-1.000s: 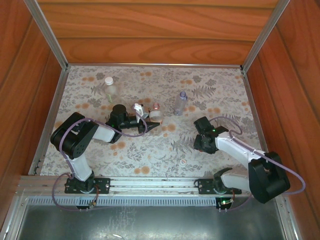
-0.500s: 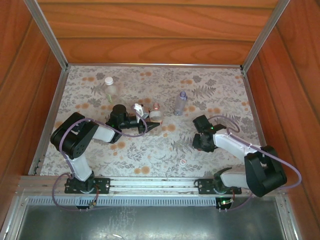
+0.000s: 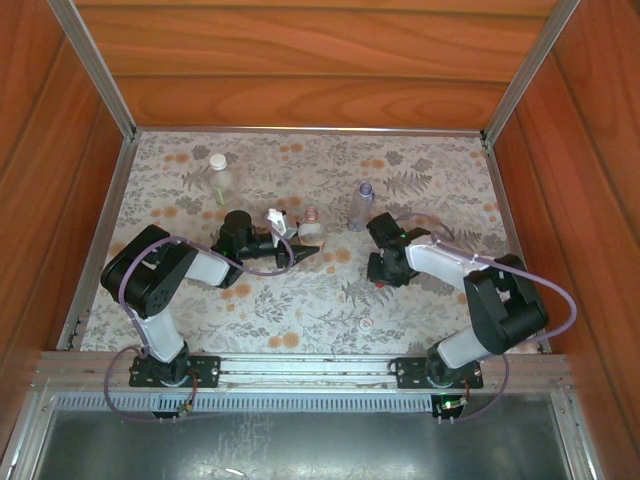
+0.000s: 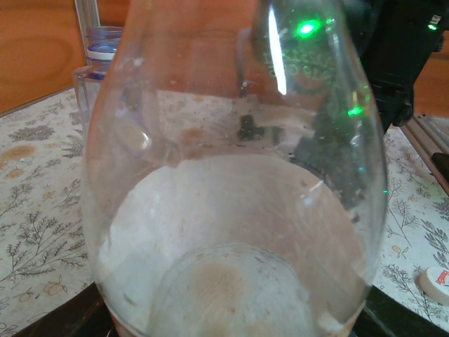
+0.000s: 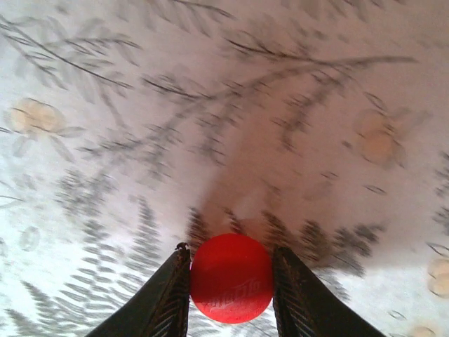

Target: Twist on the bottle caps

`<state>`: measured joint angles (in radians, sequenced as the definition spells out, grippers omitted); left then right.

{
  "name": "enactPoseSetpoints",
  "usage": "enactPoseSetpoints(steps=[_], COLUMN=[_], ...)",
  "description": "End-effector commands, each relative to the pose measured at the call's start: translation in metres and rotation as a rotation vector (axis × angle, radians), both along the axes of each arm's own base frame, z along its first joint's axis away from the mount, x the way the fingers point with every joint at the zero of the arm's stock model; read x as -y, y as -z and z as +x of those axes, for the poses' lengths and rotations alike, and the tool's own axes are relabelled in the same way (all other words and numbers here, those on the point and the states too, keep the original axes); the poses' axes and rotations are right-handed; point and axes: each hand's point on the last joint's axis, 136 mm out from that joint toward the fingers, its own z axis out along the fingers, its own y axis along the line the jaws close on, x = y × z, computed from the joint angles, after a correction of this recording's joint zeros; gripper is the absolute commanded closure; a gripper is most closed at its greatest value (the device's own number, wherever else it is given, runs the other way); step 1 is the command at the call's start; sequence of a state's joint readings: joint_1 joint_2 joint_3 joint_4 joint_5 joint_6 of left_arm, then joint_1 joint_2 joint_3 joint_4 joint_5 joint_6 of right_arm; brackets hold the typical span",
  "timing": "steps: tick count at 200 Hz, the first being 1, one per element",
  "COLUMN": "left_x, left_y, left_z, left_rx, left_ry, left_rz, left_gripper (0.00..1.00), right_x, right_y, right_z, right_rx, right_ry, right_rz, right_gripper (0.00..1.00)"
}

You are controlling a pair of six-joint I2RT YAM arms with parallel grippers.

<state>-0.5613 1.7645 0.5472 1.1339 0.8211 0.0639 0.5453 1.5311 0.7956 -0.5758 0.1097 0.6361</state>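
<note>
My left gripper is shut on the clear bottle, which stands upright and uncapped. That bottle sits right against the lens in the left wrist view. My right gripper is shut on the red cap, held flat between both fingers just above the cloth. In the top view, this gripper is to the right of the held bottle. The slim purple-tinted bottle stands uncapped behind them. A plain wider bottle with a white cap on it stands far left.
A loose white cap lies on the floral cloth near the front middle, and shows again in the left wrist view. Wooden walls and metal rails enclose the table. The right arm is to the right of the held bottle.
The right arm has swung left toward the middle of the table, its jaws tightening on the red cap. The left arm and its bottle have not moved.
</note>
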Motion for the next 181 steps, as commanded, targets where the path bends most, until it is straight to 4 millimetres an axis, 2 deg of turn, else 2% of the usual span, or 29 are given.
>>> enactPoseSetpoints(steps=[1,28,33,64,78,83,98,125,160,181], left_x=[-0.003,-0.005,-0.006,-0.007,-0.008,-0.008,-0.007,-0.007,-0.006,-0.005], left_y=[0.013,0.012,0.012,0.015,0.017,0.017,0.018,0.019,0.022,0.024], left_z=[-0.009,-0.012,-0.011,-0.012,-0.012,-0.011,-0.011,-0.01,-0.011,-0.011], left_rx=[-0.024,-0.022,-0.022,-0.021,-0.02,-0.02,-0.022,-0.024,-0.025,-0.026], left_ry=[0.002,0.001,-0.002,-0.008,-0.012,-0.014,-0.013,-0.015,0.0,0.007], left_rz=[0.036,0.037,0.037,0.045,0.05,0.05,0.052,0.054,0.058,0.06], left_gripper=[0.41,0.41,0.41,0.41,0.41,0.41,0.41,0.41,0.41,0.41], right_x=[-0.02,-0.039,-0.038,-0.041,-0.043,-0.046,-0.051,-0.054,-0.057,-0.049], right_y=[0.003,-0.002,0.007,0.004,0.003,-0.007,-0.014,-0.026,-0.036,-0.037], right_z=[0.009,0.023,0.022,0.028,0.03,0.033,0.033,0.031,0.026,0.027], right_rx=[-0.001,0.015,-0.009,0.024,0.049,0.085,0.12,0.2,0.394,0.481], right_ry=[-0.06,-0.099,-0.102,-0.126,-0.152,-0.163,-0.201,-0.285,-0.392,-0.399], right_rz=[0.017,0.034,0.017,0.021,0.037,0.06,0.088,0.126,0.168,0.139], right_gripper=[0.66,0.66,0.66,0.64,0.56,0.54,0.46,0.36,0.37,0.36])
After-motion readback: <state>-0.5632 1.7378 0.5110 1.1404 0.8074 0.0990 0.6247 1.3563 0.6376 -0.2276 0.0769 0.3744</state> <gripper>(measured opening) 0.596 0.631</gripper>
